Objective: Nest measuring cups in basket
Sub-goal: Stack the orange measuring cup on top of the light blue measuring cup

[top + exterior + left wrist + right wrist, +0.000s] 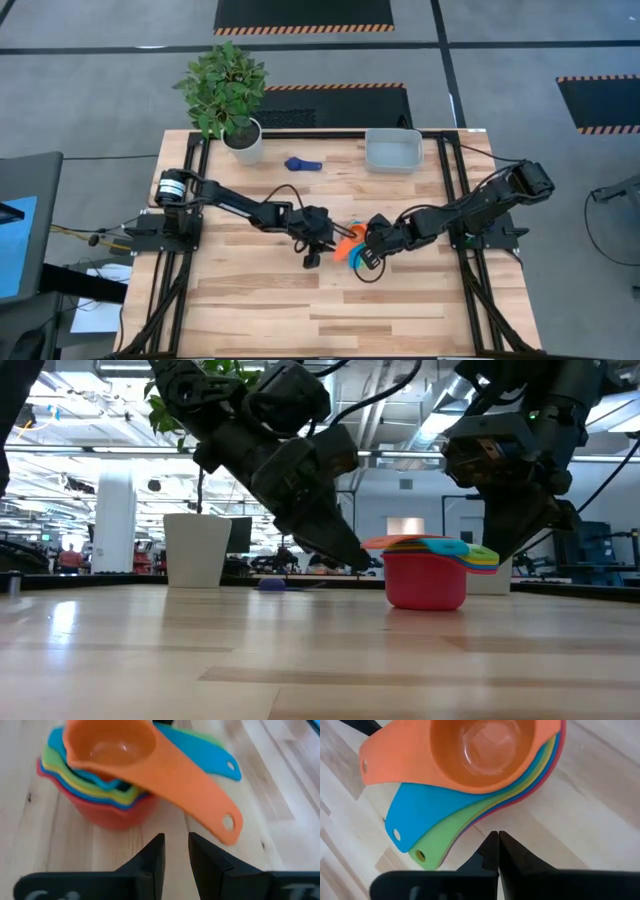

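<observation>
Measuring cups (350, 246) sit nested in a stack mid-table, the orange cup (112, 746) on top and the red cup (425, 582) as base, between the two grippers. The left gripper (175, 851) hovers just beside the orange handle, its fingers a narrow gap apart and empty; the right gripper (497, 851) is pinched closed on nothing, near the fanned handles. Seating the orange cup squarely probably wants a gentle press, keeping the stack upright. Farther back lies the dark blue cup (300, 164), not yet nested, and beyond it the basket (393, 150), well apart from the stack.
</observation>
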